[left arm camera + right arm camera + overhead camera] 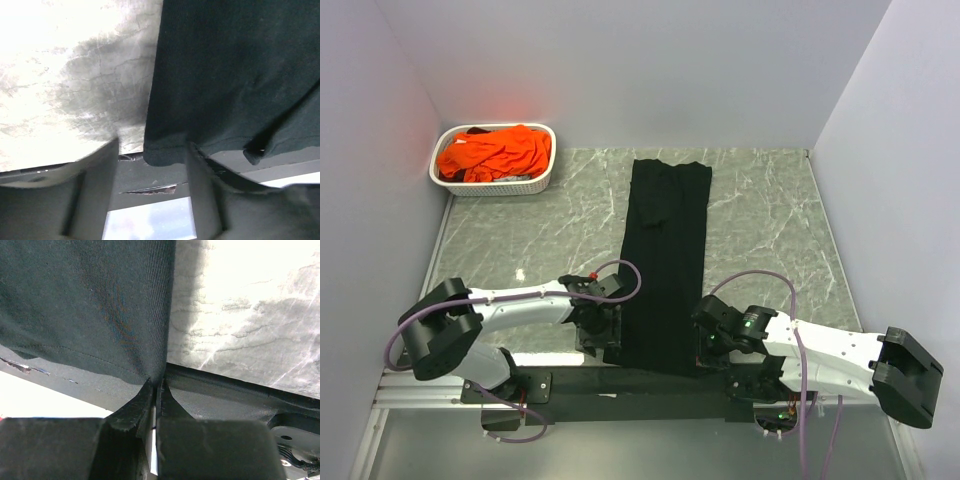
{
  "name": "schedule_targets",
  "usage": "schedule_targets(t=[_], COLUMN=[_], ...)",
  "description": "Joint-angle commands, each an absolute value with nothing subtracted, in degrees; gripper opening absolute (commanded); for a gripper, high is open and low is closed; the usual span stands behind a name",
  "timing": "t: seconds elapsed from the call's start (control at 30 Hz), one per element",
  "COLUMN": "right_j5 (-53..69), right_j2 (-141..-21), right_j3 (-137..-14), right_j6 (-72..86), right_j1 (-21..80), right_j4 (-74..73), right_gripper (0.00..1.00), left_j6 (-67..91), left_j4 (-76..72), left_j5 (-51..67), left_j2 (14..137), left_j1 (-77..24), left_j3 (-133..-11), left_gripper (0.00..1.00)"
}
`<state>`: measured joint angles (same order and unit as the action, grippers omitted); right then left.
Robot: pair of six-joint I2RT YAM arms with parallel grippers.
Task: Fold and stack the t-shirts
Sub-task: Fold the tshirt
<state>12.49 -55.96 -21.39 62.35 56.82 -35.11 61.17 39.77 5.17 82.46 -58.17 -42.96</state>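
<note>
The black t-shirt lies folded into a long narrow strip down the middle of the marble table, its near hem at the front edge. My left gripper is at the strip's near left corner; in the left wrist view it is open, with the shirt's corner between the fingertips. My right gripper is at the near right corner; in the right wrist view it is shut on the edge of the black cloth. The orange t-shirts lie bunched in the basket.
The white latticed basket stands at the back left corner. Grey walls close in the table on three sides. A dark rail runs along the table's front edge under the shirt's hem, between the arm bases.
</note>
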Motion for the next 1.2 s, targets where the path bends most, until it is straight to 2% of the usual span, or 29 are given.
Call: schedule_targets(t=[0.0,0.17,0.37,0.53,0.67,0.93,1.07,1.17], right_j5=[9.58,9.58,9.67,9.49,10.19,15.81,14.60,11.43], right_j2=[-56.34,-56.16,-55.81,-56.08,-56.16,-52.39,-49.48,-50.88], right_j3=[-20.83,-21.18,-21.44,-21.97,-22.41,-23.73,-26.45,-31.36], right_j6=[62.05,61.70,61.61,61.17,60.47,57.66,55.55,52.57], right_j1=[57.22,57.22,57.22,57.22,57.22,57.57,57.48,55.38], right_j4=[-35.60,-36.30,-36.30,-36.74,-36.83,-42.00,-49.55,-52.28], right_gripper=[0.00,0.00,0.00,0.00,0.00,0.00,0.00,0.00], left_j6=[61.26,62.05,62.49,62.40,62.58,64.95,65.74,63.73], left_j4=[38.67,39.20,40.43,40.87,41.04,46.22,45.62,46.84], left_j5=[6.06,6.33,5.80,5.89,6.06,7.47,10.45,9.93], left_j2=[83.58,85.95,87.62,88.68,89.38,85.35,79.99,81.46], left_j1=[-58.62,-59.67,-61.35,-62.05,-62.84,-66.35,-67.85,-66.80], left_j3=[-43.77,-43.33,-44.21,-44.74,-45.26,-43.07,-41.92,-46.20], left_gripper=[0.56,0.47,0.32,0.17,0.01,0.01,0.01,0.01])
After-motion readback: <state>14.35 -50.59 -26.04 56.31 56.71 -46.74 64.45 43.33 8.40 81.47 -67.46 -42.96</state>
